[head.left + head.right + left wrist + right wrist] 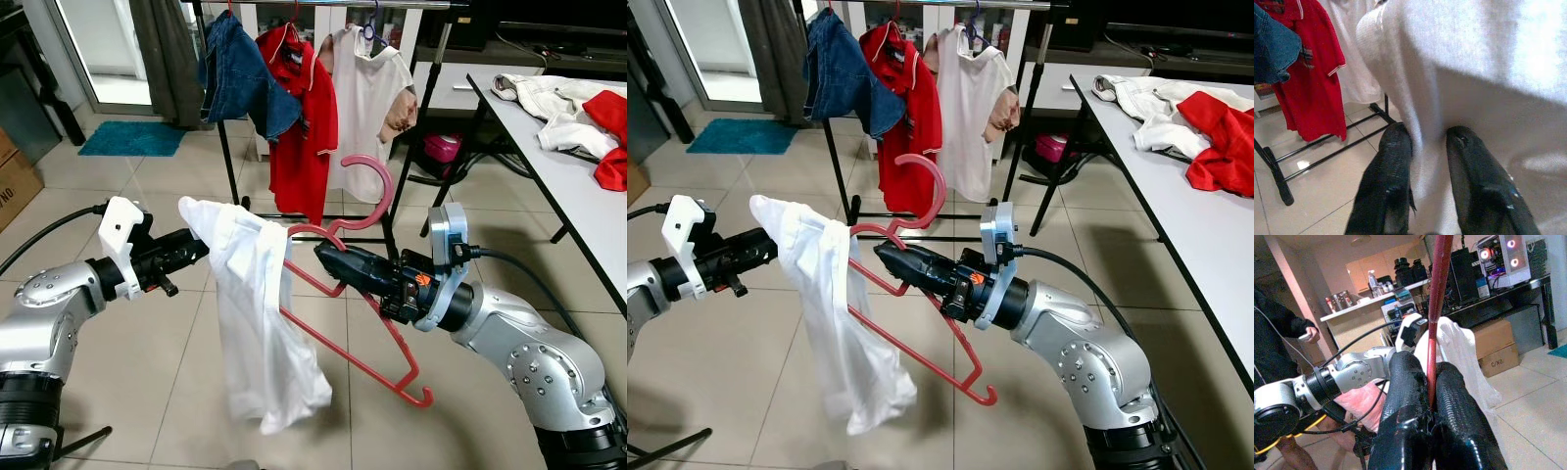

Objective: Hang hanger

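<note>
Left claw (1422, 161) in close-up: two black fingers (1388, 181) apart around fold of white shirt (1474, 73), cloth between them. White shirt hangs across most of frame, overexposed at one side. Beyond: red polo (1310, 83) with white-trimmed sleeve, denim garment (1271, 49) beside it, another white garment (1354, 73) behind. Black rack base bars (1327, 142) on pale tiled floor (1317, 196).
</note>
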Controlling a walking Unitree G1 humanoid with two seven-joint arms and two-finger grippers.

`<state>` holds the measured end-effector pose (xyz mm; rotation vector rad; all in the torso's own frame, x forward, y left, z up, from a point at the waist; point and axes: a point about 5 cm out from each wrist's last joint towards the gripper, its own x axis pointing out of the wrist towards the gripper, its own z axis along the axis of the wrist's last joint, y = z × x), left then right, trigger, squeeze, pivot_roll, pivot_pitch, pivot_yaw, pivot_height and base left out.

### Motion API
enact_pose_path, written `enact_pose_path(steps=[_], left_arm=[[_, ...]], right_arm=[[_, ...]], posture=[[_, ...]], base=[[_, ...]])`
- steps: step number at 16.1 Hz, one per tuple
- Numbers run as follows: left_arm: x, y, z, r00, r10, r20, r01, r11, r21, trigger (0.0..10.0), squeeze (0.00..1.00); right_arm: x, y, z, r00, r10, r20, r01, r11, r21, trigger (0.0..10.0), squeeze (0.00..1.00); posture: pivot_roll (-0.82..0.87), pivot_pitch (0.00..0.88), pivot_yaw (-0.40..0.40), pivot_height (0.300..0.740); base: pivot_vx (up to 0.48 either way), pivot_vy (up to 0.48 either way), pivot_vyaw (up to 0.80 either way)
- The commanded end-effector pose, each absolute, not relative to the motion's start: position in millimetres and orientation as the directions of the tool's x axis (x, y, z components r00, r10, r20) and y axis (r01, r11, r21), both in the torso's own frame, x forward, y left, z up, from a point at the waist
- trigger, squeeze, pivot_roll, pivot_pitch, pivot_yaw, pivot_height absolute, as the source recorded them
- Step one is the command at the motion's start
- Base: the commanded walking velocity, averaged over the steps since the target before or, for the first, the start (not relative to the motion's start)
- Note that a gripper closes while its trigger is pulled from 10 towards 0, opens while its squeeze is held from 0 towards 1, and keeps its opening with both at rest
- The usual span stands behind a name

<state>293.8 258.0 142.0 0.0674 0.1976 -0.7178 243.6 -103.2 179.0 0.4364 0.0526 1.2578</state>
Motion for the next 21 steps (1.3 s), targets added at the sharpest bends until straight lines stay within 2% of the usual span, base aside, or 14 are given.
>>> enact_pose_path(steps=[1, 11, 16, 21], left_arm=[[291.4, 261.1, 141.6, 0.762, -0.621, -0.184, 0.632, 0.775, 0.0, 0.0, 0.0], [291.7, 262.2, 140.1, 0.823, -0.561, -0.092, 0.562, 0.827, -0.016, 0.0, 0.0], [296.2, 274.3, 142.8, 0.913, -0.408, -0.008, 0.407, 0.912, -0.038, 0.0, 0.0], [286.2, 281.0, 130.2, 0.973, -0.228, 0.03, 0.23, 0.968, -0.098, 0.0, 0.0]], right_arm=[[244.5, -103.0, 184.1, 0.313, 0.924, 0.222, -0.919, 0.235, 0.315, 10.0, 0.0], [246.9, -103.2, 183.7, 0.325, 0.919, 0.222, -0.92, 0.253, 0.3, 10.0, 0.0], [248.1, -103.2, 183.1, 0.344, 0.912, 0.223, -0.916, 0.273, 0.295, 10.0, 0.0], [257.7, -106.0, 183.6, 0.434, 0.871, 0.23, -0.887, 0.368, 0.278, 10.0, 0.0]], posture=[[0.02, 0.0, 0.04, 0.74], [0.02, 0.0, 0.04, 0.74], [0.02, 0.0, 0.043, 0.74], [0.02, 0.0, 0.041, 0.74]], base=[[0.0, 0.0, 0.0], [0.0, 0.0, 0.0], [0.0, 0.0, 0.0], [0.0, 0.0, 0.0]])
